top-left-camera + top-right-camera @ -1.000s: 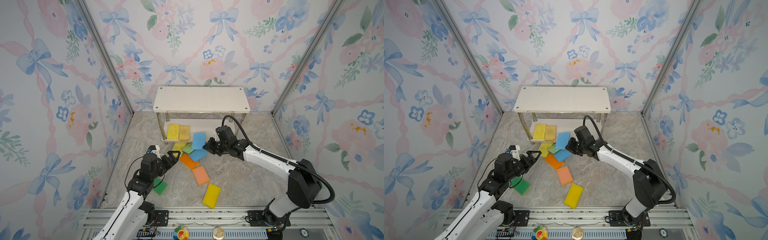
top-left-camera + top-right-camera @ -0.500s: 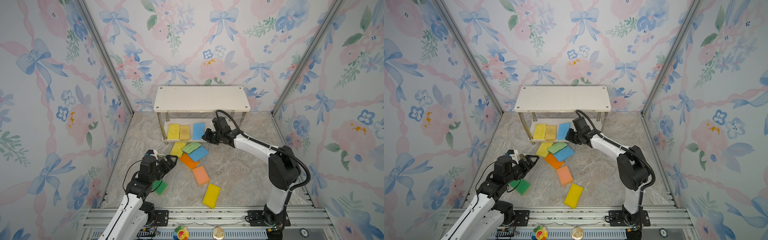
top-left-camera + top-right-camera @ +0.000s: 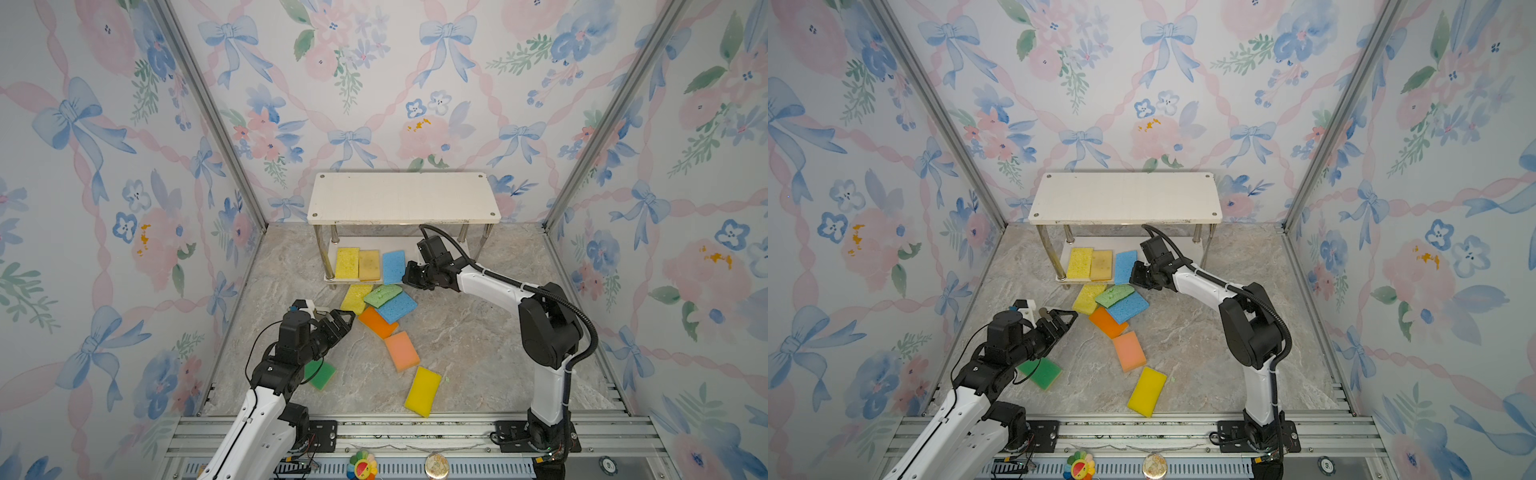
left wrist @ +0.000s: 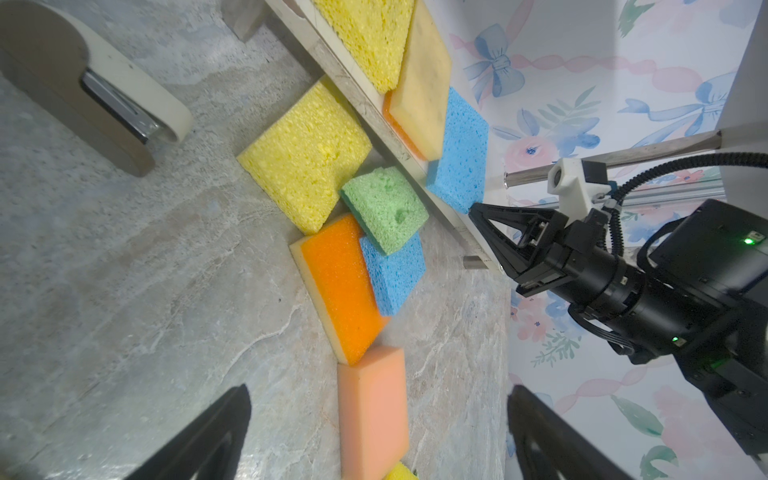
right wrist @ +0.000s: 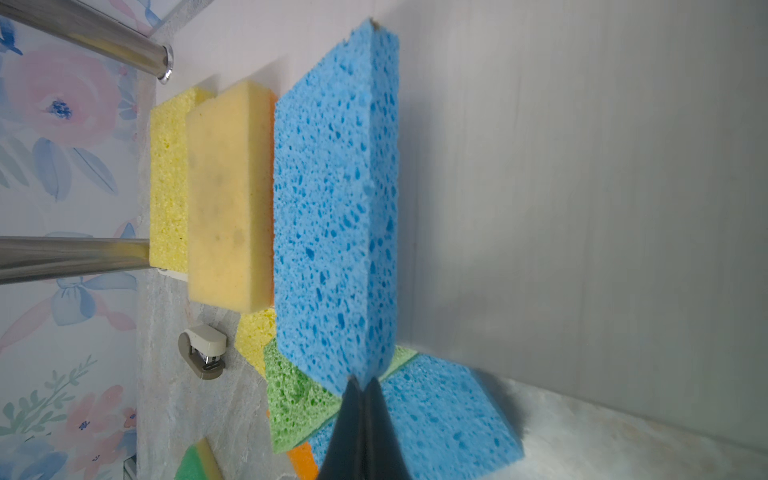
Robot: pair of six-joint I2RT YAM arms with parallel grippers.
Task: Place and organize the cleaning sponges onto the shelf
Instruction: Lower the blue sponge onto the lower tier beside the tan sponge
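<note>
Here, the right gripper (image 3: 409,277), fingers pressed together, is touching the blue sponge (image 3: 393,266) lying on the lower board of the shelf (image 3: 403,199) beside two yellowish sponges (image 3: 347,262); the left gripper (image 3: 341,322) is hovering spread wide near loose sponges (image 3: 401,351).

Left end effector (image 3: 341,321) spread wide, right end effector (image 3: 406,276) pinched tight together.

Three sponges (image 3: 369,264) are lying side by side on the lower board (image 3: 1100,243) of the shelf (image 3: 403,199); seven more are lying on the table (image 3: 478,345) in front.
</note>
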